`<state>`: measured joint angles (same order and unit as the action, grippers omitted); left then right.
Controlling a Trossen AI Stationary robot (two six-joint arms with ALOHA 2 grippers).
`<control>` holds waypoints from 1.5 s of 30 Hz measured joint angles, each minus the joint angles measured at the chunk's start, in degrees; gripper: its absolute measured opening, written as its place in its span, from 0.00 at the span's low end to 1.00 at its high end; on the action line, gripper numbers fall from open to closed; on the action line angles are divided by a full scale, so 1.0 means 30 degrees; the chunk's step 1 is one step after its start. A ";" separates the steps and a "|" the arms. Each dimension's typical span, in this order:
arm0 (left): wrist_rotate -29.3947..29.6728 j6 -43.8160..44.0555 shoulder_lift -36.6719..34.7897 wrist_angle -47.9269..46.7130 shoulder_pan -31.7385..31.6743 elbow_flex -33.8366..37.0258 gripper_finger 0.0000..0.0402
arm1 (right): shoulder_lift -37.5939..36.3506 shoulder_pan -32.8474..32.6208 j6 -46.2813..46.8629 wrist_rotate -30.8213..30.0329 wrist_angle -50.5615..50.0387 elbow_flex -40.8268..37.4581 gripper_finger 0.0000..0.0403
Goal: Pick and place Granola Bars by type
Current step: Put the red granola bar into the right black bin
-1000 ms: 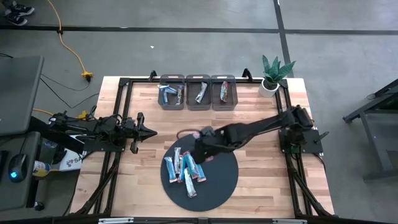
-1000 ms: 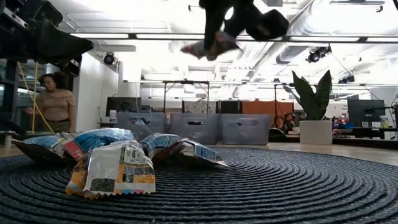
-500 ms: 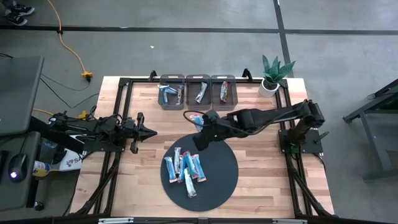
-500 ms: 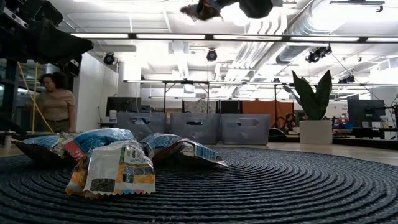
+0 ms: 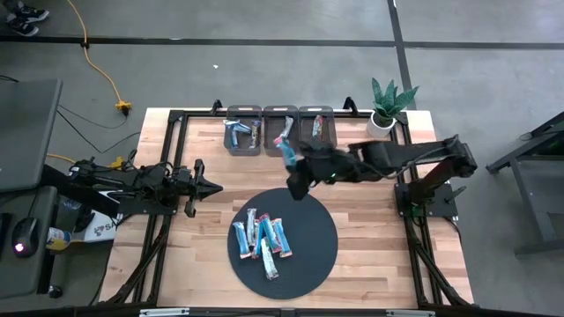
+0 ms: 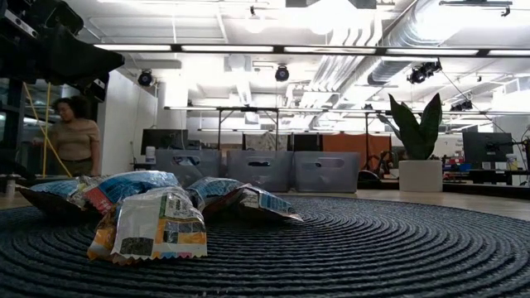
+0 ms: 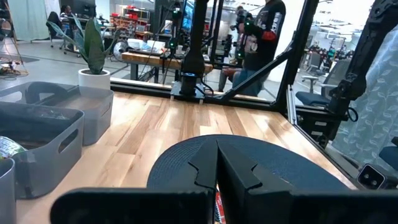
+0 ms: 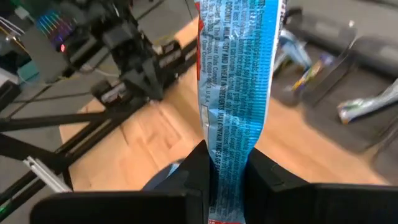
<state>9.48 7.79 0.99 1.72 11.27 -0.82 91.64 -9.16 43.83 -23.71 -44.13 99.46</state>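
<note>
Now my right gripper [image 5: 292,155] pinches a light blue granola bar [image 8: 235,93], raised near the bins [image 5: 281,132] along the bench's far edge.

- blue granola bar wrapper [image 8: 233,93] pinched in right gripper [image 8: 225,165]: small dark ingredient print, partly legible, includes "COCONUT", "MILK"
- no other text readable

two dark six-joint arms: left arm [image 5: 141,187] at frame's left, right arm [image 5: 397,160] at centre-right, both matte black, boxy links (small coloured lights on left one), black blunt fingers [image 8: 196,168].
</note>
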 joint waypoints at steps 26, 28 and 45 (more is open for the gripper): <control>-0.0001 0.0000 0.0000 0.0006 0.0000 0.0007 0.00 | -0.2084 1.0910 -0.6824 0.5070 -0.2156 0.0000 0.12; -0.0001 0.0000 -0.0006 0.0000 -0.0001 0.0000 0.00 | -0.2084 1.1954 -0.7184 0.5277 -0.2467 0.0000 0.12; -0.0001 0.0000 -0.0007 -0.0001 -0.0003 0.0003 0.00 | 0.2882 1.5572 -0.7721 0.7059 -0.2772 0.0000 0.12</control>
<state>9.47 7.79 0.97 1.72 11.26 -0.81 100.28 37.56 20.67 -2.53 -52.45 99.46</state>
